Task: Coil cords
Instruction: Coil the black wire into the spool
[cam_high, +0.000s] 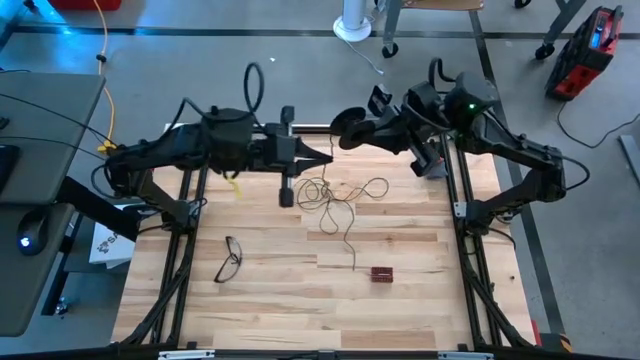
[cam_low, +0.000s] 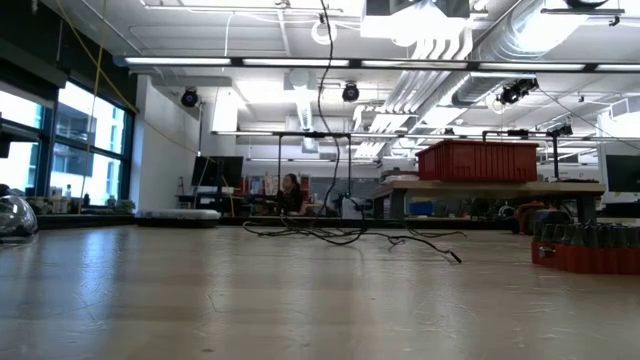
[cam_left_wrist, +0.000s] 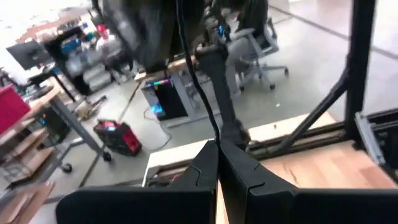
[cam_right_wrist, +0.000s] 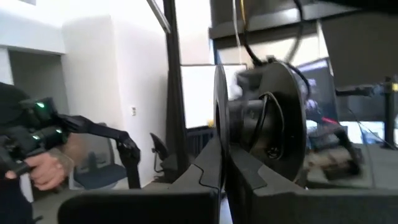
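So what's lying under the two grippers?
Loose loops of thin wire on the bare wooden table. Left gripper pinches the wire; right gripper holds the reel.

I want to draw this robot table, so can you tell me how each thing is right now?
Left claw: shut, pinching the wire.
Right claw: shut on the reel, held up off the table.
Wire: mostly loose, in messy loops on the wooden table.
Eyeglasses: lying on the table, untouched.
Small red box: sitting on the table beside the wire's end.
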